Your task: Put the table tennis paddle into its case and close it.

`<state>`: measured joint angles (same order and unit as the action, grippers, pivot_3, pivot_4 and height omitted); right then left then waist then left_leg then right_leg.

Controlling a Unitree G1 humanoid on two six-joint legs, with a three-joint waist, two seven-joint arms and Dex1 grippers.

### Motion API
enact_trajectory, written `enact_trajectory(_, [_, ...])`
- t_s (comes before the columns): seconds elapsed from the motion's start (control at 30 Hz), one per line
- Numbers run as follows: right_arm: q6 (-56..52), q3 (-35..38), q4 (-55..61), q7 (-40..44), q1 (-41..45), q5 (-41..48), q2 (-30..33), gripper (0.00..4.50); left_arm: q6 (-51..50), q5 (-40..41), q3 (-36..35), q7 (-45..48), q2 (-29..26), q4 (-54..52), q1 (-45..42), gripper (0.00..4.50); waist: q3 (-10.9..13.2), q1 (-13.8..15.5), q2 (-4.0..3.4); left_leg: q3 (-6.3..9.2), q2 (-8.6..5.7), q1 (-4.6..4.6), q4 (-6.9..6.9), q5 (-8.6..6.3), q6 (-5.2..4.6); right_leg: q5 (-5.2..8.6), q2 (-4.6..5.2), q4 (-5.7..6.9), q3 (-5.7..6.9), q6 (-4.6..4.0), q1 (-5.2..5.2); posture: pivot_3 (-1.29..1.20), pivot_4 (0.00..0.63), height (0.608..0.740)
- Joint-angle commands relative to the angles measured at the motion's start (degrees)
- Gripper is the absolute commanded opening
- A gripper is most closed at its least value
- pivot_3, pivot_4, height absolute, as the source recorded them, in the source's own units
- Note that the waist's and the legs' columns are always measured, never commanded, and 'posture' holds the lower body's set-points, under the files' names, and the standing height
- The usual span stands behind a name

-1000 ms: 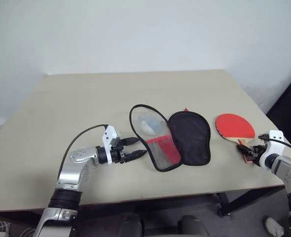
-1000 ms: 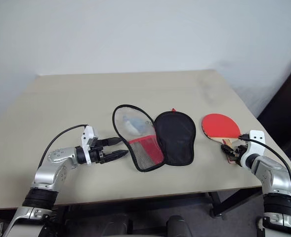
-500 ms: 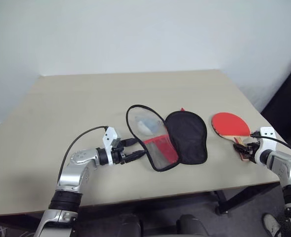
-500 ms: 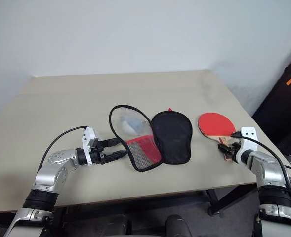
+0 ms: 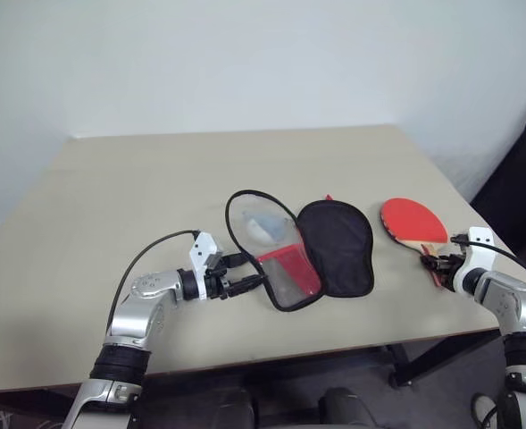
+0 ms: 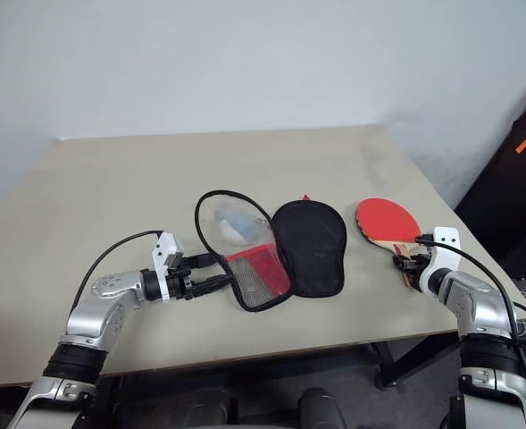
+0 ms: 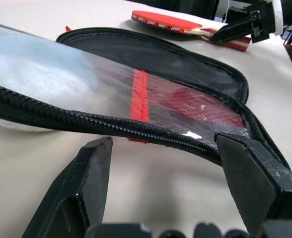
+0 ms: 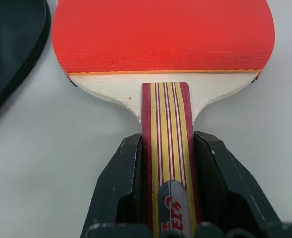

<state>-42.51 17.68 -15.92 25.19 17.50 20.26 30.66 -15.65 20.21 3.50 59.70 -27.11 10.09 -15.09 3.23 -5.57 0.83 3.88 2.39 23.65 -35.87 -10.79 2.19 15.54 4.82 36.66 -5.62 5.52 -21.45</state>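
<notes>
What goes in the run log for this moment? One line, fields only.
right gripper: shut on table tennis paddle handle | left gripper: open, at rim of case | case: lying open on table | paddle: not yet inside

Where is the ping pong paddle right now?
The paddle lies flat on the table near its right edge, just right of the open case. The right gripper has closed on its handle.
</notes>
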Motion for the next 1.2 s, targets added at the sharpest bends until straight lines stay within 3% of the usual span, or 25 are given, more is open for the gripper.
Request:
enact_trajectory(0.03, [-5.6,4.1,11.8,-3.2,-0.6,4.4,-1.2,1.15,-0.3,0.1,0.2,-0.3,0.2,-2.9,-1.0,3.58,0.0,0.1,-0.13,0.0,0.0,0.1,0.04,0.09,-0.15,0.0,0.0,0.0,-0.01,0.0,-0.04,0.0,0.0,0.74])
enact_trajectory(0.27, [-10.2,1.6,31.2,-8.5,-2.1,7.9,-8.5,1.15,-0.5,-0.4,1.5,0.0,0.9,-1.7,-2.5,3.58,0.2,0.4,-0.43,-0.04,-0.02,0.22,0.37,0.1,-0.17,0.07,-0.02,-0.01,-0.08,0.09,-0.32,0.0,0.0,0.74])
enact_trajectory(0.63, [-12.1,-4.9,33.0,-17.9,0.2,7.7,-22.9,1.15,0.2,-1.7,2.8,0.3,2.5,1.9,-5.5,3.58,0.2,1.5,-0.46,-0.03,-0.02,0.26,0.34,0.12,-0.16,0.08,-0.02,0.0,-0.07,0.01,-0.47,0.0,0.0,0.74])
enact_trajectory(0.8, [-12.1,-6.0,33.5,-18.9,-1.2,7.7,-24.2,1.15,0.7,-1.7,2.6,0.5,2.6,2.0,-5.0,3.58,0.2,1.5,-0.48,-0.01,-0.02,0.88,0.32,0.23,-0.18,-0.16,-0.03,0.1,-0.06,-0.04,-0.94,0.0,0.0,0.74])
enact_trajectory(1.2, [-13.4,-6.7,36.5,-19.8,-9.1,7.5,-23.5,1.15,-0.1,-2.6,3.4,1.2,1.9,3.5,-5.8,3.58,0.2,1.5,-0.49,0.04,-0.01,0.86,0.33,0.29,-0.17,-0.12,-0.06,0.11,-0.02,0.01,-0.89,0.0,0.0,0.74])
